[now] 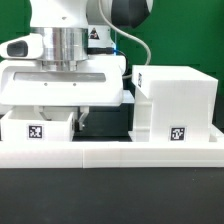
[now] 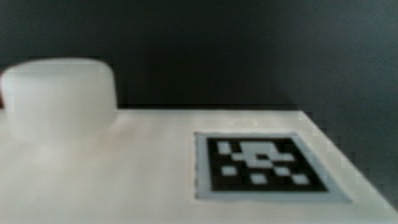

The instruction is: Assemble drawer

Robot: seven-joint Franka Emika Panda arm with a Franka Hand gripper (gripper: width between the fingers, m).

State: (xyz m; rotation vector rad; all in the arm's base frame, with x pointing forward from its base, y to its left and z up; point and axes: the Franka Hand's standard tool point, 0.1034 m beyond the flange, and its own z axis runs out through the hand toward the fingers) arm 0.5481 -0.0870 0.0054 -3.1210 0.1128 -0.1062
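Pincer (image 1: 80, 112) low over knobbed tray (image 1: 38, 128) by table's (image 1: 110, 195) camera-side edge, prob. to grab it for casing (image 1: 175, 100); clench state: half open; whether it's moving: can't tell.

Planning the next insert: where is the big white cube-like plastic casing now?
The casing stands on the exterior view's right, just behind the long low white wall, with a small white tagged tray on that view's left.
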